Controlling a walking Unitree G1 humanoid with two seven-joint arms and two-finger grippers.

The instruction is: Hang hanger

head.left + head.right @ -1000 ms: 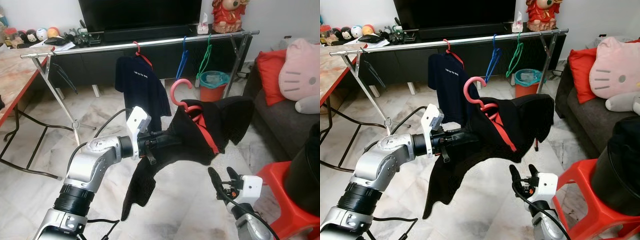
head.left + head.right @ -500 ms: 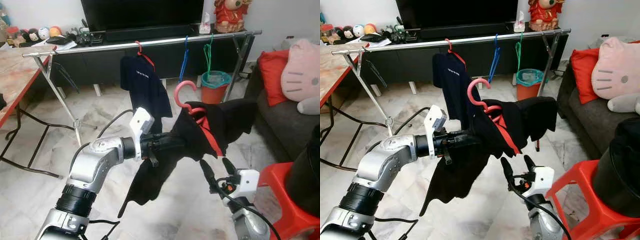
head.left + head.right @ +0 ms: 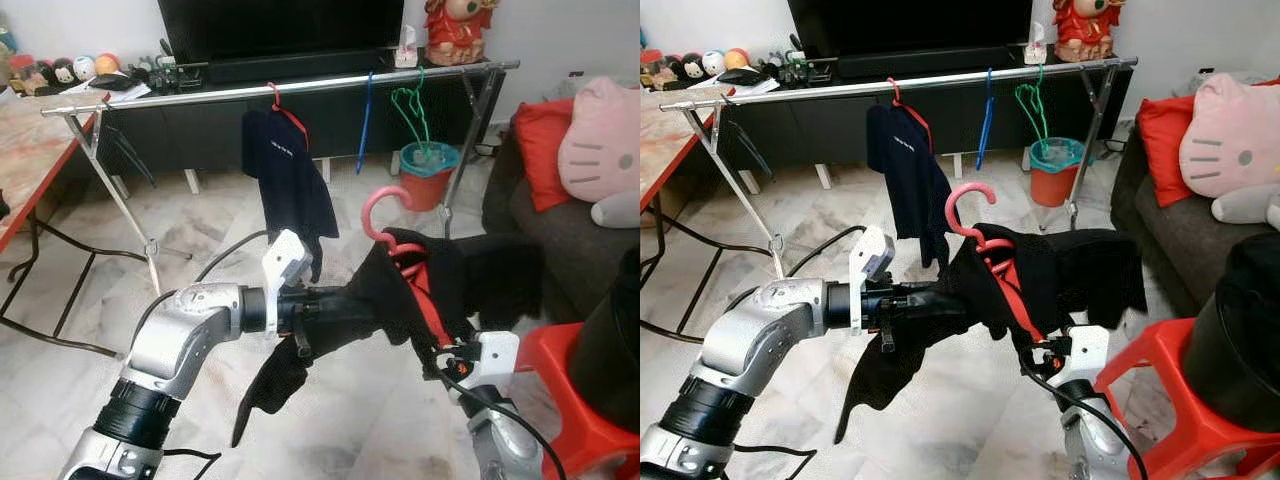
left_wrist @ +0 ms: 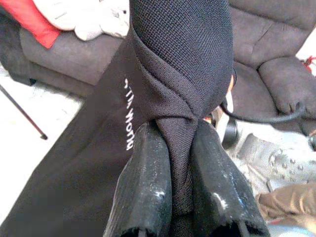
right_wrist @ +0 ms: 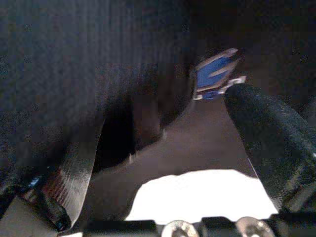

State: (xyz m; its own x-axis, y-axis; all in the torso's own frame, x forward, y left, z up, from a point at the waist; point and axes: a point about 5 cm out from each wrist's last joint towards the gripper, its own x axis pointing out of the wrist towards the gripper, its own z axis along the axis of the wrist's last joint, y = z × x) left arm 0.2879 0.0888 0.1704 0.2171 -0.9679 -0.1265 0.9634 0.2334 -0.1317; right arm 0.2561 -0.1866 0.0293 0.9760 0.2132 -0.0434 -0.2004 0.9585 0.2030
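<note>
Two pincers on the job. Rail [image 3: 300,85] well ahead, one dark shirt [image 3: 290,180] already on it. Black shirt [image 3: 1060,265] held mid-air on its pink hanger [image 3: 975,215]: soft, floppy, light, will swing. Left pincer [image 4: 173,187] clenched on bunched cloth. Right pincer [image 5: 163,148] spread under the fabric, gripping nothing. Better hold: hanger neck below the hook.

Pale marble floor [image 3: 60,400], a black TV console [image 3: 300,110] behind, a grey sofa [image 3: 590,270] on the right.
</note>
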